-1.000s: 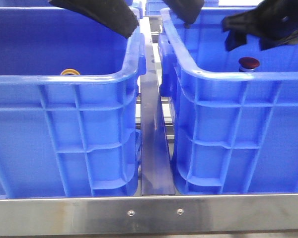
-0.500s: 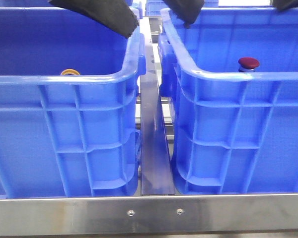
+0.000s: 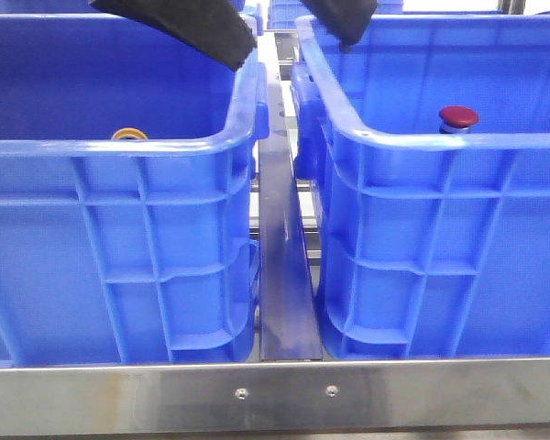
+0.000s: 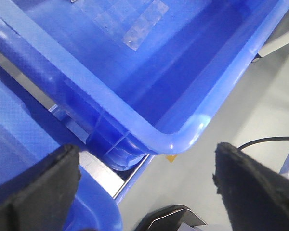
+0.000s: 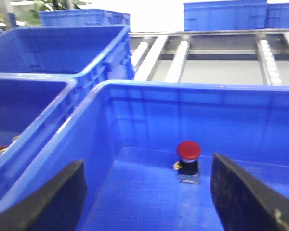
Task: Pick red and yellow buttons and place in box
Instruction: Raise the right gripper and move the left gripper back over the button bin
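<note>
The red button [image 3: 458, 117] stands upright inside the right blue crate [image 3: 440, 147], its dark red cap just above the near rim. It also shows in the right wrist view [image 5: 188, 151], standing free on the crate floor. The yellow button [image 3: 128, 134] peeks over the near rim of the left blue crate [image 3: 119, 156]. My right gripper [image 5: 147, 202] is open and empty, above the right crate and back from the red button; it is out of the front view. My left gripper [image 3: 293, 41] is open and empty, high up, spanning the gap between the two crates [image 4: 145, 187].
A metal rail [image 3: 284, 275] runs between the two crates, and a steel frame bar [image 3: 275, 394] crosses in front. More blue crates [image 5: 82, 18] and conveyor rollers [image 5: 178, 57] lie beyond. The left wrist view shows a crate corner [image 4: 183, 137] over grey floor [image 4: 260, 96].
My right gripper, open over the red button a second ago, has moved up and out of the front view. The red button stays in the right crate. The left gripper has not moved.
</note>
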Controlling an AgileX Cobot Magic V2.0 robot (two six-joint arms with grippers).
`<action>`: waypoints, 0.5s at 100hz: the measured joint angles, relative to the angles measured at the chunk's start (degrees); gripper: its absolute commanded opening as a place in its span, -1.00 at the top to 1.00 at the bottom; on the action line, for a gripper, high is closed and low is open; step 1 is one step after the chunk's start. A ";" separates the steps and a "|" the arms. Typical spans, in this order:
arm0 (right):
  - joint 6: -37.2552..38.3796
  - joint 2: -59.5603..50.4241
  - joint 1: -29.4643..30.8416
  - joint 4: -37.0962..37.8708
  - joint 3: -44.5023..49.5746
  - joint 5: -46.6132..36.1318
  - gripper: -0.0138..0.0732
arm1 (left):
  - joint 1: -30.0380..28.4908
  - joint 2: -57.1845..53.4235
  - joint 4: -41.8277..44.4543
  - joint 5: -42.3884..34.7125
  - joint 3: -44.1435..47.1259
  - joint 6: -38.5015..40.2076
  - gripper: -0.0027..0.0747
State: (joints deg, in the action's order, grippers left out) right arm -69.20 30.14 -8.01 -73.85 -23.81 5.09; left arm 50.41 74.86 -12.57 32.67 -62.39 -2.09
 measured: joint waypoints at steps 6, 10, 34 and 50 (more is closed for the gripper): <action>0.00 -1.91 0.00 0.00 1.34 1.03 -0.60 | 0.00 0.00 0.12 0.00 0.00 0.00 -0.48; 0.00 -3.07 0.00 0.00 2.10 1.59 -0.60 | 0.00 0.00 0.56 0.00 0.00 0.00 -0.48; 0.00 -4.86 0.00 0.10 3.47 2.59 -0.60 | -4.97 0.00 2.69 3.97 -3.93 2.09 -0.48; 0.00 -4.86 0.00 0.10 3.47 2.59 -0.60 | -12.27 0.00 7.51 9.54 -7.45 7.38 -0.48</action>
State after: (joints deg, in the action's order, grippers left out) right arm -69.20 25.27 -8.01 -73.75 -20.34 7.68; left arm 38.14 74.86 -5.06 42.21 -69.84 5.28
